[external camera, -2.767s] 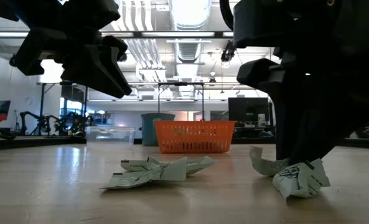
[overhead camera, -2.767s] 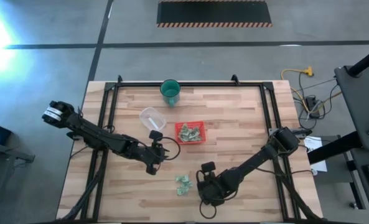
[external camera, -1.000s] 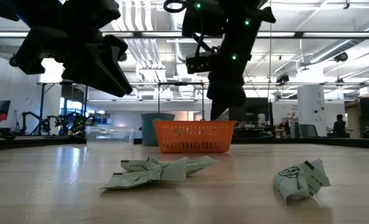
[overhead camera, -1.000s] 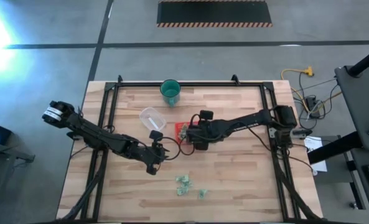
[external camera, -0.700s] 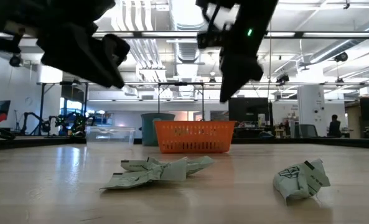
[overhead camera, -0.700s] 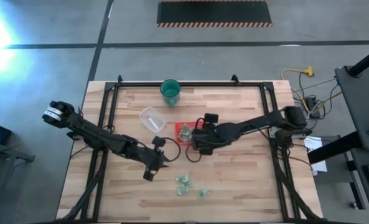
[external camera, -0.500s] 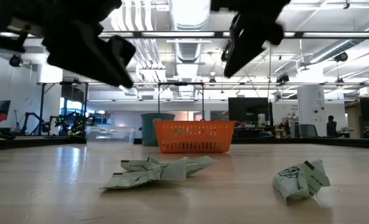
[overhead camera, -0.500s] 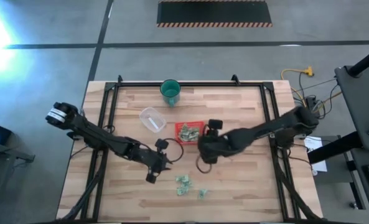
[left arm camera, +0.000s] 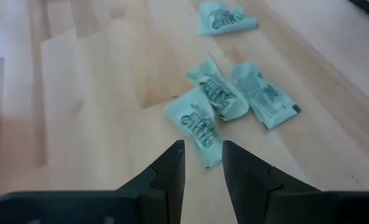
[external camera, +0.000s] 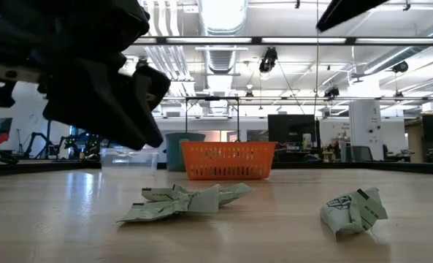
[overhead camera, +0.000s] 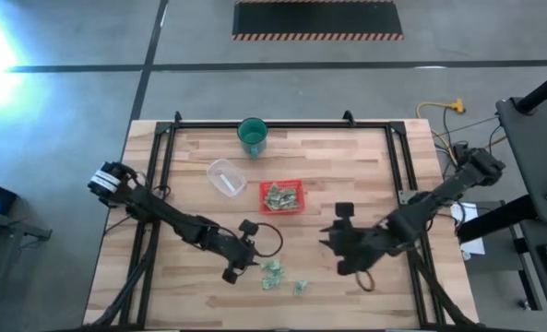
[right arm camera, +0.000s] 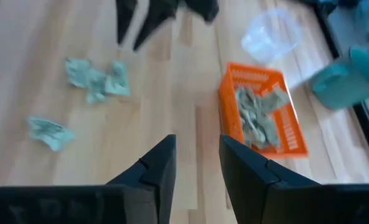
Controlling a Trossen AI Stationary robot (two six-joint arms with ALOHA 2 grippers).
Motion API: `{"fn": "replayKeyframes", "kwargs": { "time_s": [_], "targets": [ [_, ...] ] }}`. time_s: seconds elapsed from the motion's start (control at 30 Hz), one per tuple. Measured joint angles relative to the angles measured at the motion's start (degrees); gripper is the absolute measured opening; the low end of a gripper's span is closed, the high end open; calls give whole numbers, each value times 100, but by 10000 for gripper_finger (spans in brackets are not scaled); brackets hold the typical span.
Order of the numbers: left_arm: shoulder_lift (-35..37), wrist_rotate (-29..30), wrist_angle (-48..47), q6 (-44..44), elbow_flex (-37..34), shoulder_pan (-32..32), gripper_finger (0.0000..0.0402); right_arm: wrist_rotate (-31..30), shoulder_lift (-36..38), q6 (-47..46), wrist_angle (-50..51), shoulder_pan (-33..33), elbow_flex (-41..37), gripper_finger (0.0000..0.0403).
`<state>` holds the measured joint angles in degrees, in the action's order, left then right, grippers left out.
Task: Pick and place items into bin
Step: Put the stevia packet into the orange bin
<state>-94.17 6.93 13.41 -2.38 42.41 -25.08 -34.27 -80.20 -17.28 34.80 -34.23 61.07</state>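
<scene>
Several pale-green crumpled wrappers lie in the red tray (overhead camera: 281, 195). A cluster of loose wrappers (overhead camera: 271, 270) and a single one (overhead camera: 299, 288) lie on the wood near the table's near edge. My left gripper (overhead camera: 243, 261) hovers just left of the cluster, open by a narrow gap; in the left wrist view the cluster (left arm camera: 224, 102) lies just ahead of its fingers (left arm camera: 203, 155). My right gripper (overhead camera: 331, 240) hangs in the air right of the loose wrappers and nearer than the tray, open and holding nothing (right arm camera: 196, 152).
A clear rectangular container (overhead camera: 224, 175) lies left of the tray, and a green cup (overhead camera: 252, 136) stands by the far edge. Black frame rails (overhead camera: 162, 166) run along the table's left and right sides. Bare wood lies between the two grippers.
My right gripper has left the red tray and swung toward the table's near right. My left gripper has moved toward the near edge and down, closer to the loose wrapper cluster. The wrappers on the table have not moved.
</scene>
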Motion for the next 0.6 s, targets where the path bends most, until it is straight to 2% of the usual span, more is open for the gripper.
{"fn": "replayKeyframes", "kwargs": {
  "time_s": [0.17, 0.3, 0.6],
  "targets": [
    [-204, -49, 488, 8, 9, -38, 91, -343, 527, 22, -467, -374, -407, 104],
    [-360, -91, 772, 53, 0, -48, 91, -362, 795, 35, -776, -521, -616, 97],
    [-788, -206, 1010, 51, 4, -55, 91, -355, 803, 88, -876, -551, -720, 95]
  ]
}}
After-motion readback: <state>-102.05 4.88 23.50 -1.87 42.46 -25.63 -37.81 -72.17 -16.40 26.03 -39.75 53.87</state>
